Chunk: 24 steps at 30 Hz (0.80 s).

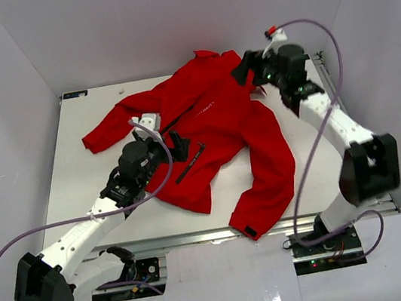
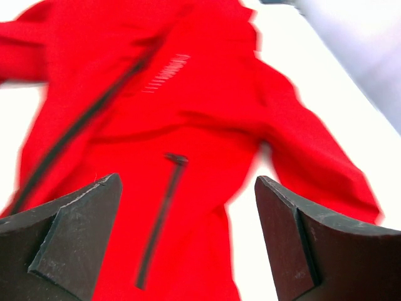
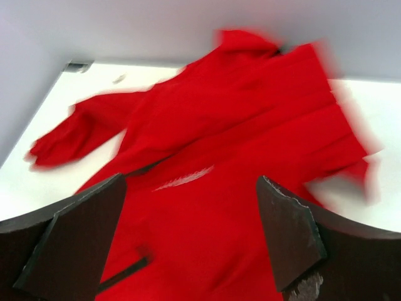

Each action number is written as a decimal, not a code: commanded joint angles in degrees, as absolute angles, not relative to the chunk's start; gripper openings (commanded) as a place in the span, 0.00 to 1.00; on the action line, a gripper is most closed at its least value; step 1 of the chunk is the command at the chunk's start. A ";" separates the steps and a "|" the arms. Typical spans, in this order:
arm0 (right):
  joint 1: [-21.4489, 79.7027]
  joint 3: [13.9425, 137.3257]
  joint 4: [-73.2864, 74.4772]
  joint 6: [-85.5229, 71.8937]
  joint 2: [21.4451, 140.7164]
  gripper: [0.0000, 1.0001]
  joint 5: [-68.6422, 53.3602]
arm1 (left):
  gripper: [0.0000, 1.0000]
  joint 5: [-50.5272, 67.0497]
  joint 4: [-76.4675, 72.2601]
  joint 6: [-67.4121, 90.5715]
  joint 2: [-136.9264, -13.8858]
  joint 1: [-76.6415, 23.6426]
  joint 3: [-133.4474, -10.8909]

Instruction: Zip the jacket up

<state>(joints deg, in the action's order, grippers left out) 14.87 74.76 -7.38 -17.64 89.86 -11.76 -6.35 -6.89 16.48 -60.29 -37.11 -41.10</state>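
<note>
Red jacket (image 1: 216, 129) is lying on the bench (image 1: 99, 183), left gripper (image 2: 188, 180) and right gripper (image 3: 191, 180) hanging wide and empty over it, best lifting straight off without snagging cloth.

The red jacket (image 1: 227, 127) lies spread front-up on the table (image 1: 102, 105), sleeves splayed, its dark front zipper (image 2: 81, 122) seemingly closed.

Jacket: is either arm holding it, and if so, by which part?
Nothing is held: the left gripper and right gripper both have jaws open and empty above the jacket.
</note>
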 commanded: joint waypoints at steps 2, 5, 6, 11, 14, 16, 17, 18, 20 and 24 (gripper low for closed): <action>32.72 57.34 2.00 -17.50 72.65 0.90 10.19 | 0.98 -3.95 -3.75 15.08 -56.82 -46.43 -41.85; 36.61 52.38 5.65 -22.87 64.81 0.90 15.08 | 0.98 -3.00 -7.12 14.42 -53.91 -49.59 -38.51; 37.49 50.38 5.55 -24.82 62.31 0.90 15.93 | 0.98 -3.10 -9.30 14.11 -52.86 -50.22 -37.03; 41.69 41.07 5.25 -23.44 50.38 0.90 18.09 | 0.98 -4.25 -17.58 13.67 -46.41 -50.65 -27.52; 42.16 39.45 6.61 -22.24 43.91 0.90 21.36 | 0.98 -5.94 -19.89 12.23 -43.65 -50.63 -24.04; 42.19 38.55 6.63 -21.78 40.95 0.90 21.28 | 0.98 -5.29 -19.57 11.48 -41.49 -50.70 -23.98; 42.22 37.97 6.46 -21.61 39.81 0.90 21.07 | 0.98 -4.97 -20.06 11.72 -40.36 -50.68 -23.51; 42.27 37.30 6.25 -21.45 38.73 0.90 21.01 | 0.98 -4.76 -20.88 12.28 -39.17 -50.63 -22.80; 42.28 36.53 6.57 -21.09 37.22 0.90 22.18 | 0.98 -4.31 -22.47 12.63 -37.49 -50.77 -21.29; 42.26 36.14 7.56 -20.58 34.80 0.90 22.71 | 0.98 -4.64 -22.65 12.53 -36.45 -50.73 -20.67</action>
